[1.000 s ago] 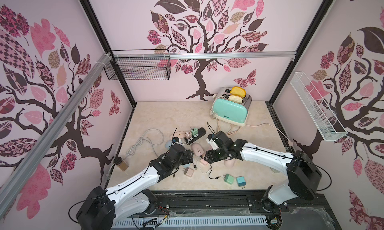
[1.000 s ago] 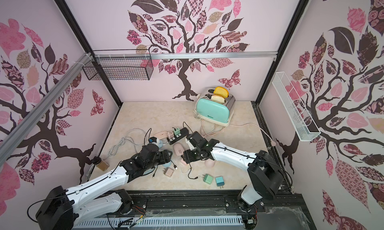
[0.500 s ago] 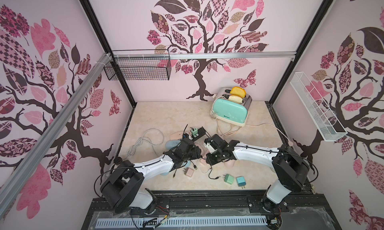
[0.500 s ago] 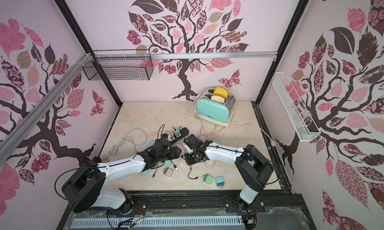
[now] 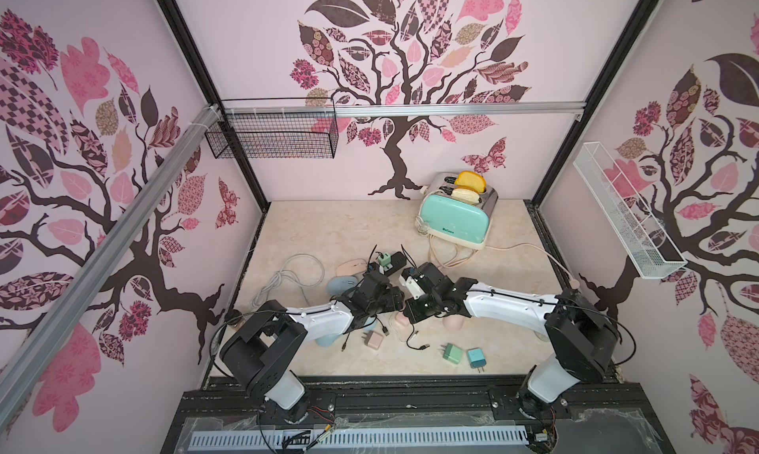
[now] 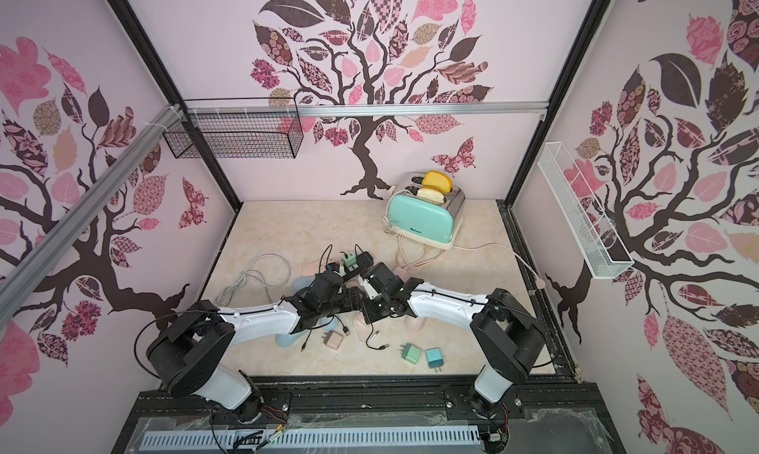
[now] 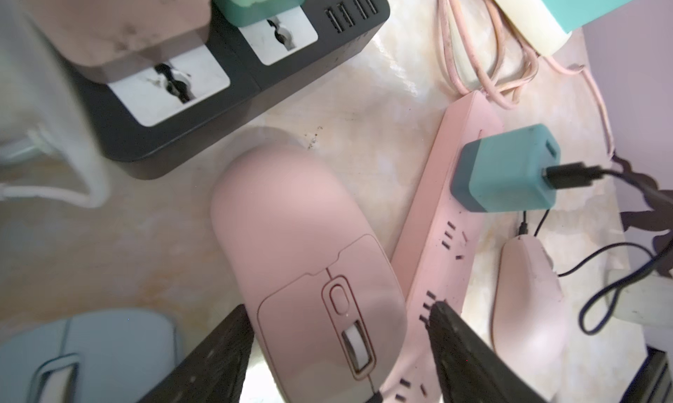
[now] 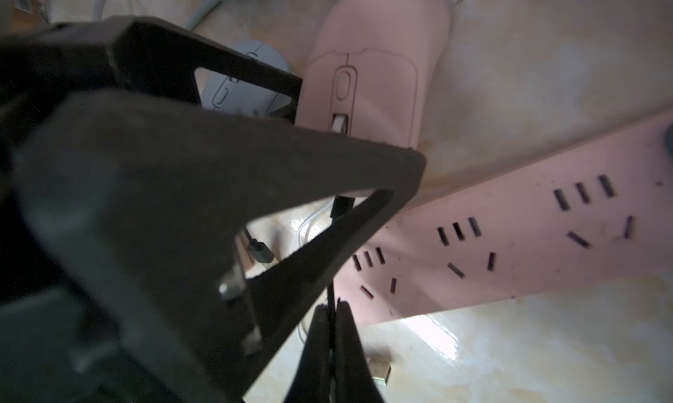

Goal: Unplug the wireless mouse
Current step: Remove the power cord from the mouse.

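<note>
**A:** Where is the wireless mouse at this moment?

**B:** The pink mouse (image 7: 302, 237) lies flat on the surface (image 5: 328, 234), about in the middle. It is on the near side of the black power strip (image 7: 218, 102). A pink power strip (image 7: 448, 237) lies just beside it. In both top views the two wrists cover most of the pink mouse.

**A:** How does the left claw stand?

**B:** The left claw (image 7: 340, 310) is wide, with one finger (image 7: 218, 353) at each side of the front part of the pink mouse. The other finger is above the pink power strip. I cannot tell if either one touches the pink mouse.

**A:** And the right claw?

**B:** The right claw (image 8: 332, 308) is pinched on the thin black cable (image 8: 341, 205), a little behind the plug. The plug is at the front end of the pink mouse. In the right wrist view the left finger hides the joint.

**A:** What else is close?

**B:** A blue mouse (image 5: 343, 285) lies to the left of the claws. A teal charger (image 7: 506, 171) sits in the pink power strip. The toaster (image 5: 454, 222) stands far right.
</note>
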Robot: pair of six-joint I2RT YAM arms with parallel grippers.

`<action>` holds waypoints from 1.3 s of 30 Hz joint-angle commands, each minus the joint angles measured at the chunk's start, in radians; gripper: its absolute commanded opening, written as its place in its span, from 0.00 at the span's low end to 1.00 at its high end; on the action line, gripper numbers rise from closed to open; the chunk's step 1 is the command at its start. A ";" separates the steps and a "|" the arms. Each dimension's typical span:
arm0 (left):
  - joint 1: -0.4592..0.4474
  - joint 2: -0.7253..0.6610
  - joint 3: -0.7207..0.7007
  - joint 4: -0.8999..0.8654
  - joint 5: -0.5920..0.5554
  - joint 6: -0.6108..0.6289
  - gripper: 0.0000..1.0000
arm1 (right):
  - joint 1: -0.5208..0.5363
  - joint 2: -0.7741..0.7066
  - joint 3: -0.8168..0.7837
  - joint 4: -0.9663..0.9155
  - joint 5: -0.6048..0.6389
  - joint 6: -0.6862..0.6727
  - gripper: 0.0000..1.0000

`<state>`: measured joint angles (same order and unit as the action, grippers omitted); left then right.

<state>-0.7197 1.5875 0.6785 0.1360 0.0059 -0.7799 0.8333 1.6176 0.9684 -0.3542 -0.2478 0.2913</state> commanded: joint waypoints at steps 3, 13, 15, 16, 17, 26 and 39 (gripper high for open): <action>0.003 0.062 -0.007 -0.017 0.003 -0.052 0.66 | 0.007 -0.036 -0.042 0.062 -0.011 0.032 0.00; 0.005 0.052 -0.115 0.180 0.033 -0.173 0.65 | 0.009 -0.095 -0.095 0.184 -0.023 0.188 0.00; 0.006 0.038 -0.136 0.218 0.033 -0.208 0.59 | 0.010 -0.103 -0.107 0.209 -0.043 0.217 0.00; 0.006 0.036 -0.140 0.240 0.039 -0.219 0.57 | 0.009 -0.106 -0.113 0.218 -0.051 0.229 0.00; 0.006 0.031 -0.145 0.252 0.041 -0.232 0.54 | 0.010 -0.108 -0.125 0.232 -0.055 0.242 0.00; 0.021 0.012 -0.155 0.341 0.045 -0.273 0.23 | 0.009 -0.144 -0.207 0.274 -0.099 0.275 0.00; 0.032 0.046 -0.094 0.345 0.014 -0.259 0.00 | 0.098 -0.231 -0.274 0.307 -0.223 0.243 0.00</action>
<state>-0.7033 1.6138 0.5545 0.4793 0.0723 -1.0607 0.8829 1.4357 0.6926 -0.0235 -0.4103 0.5564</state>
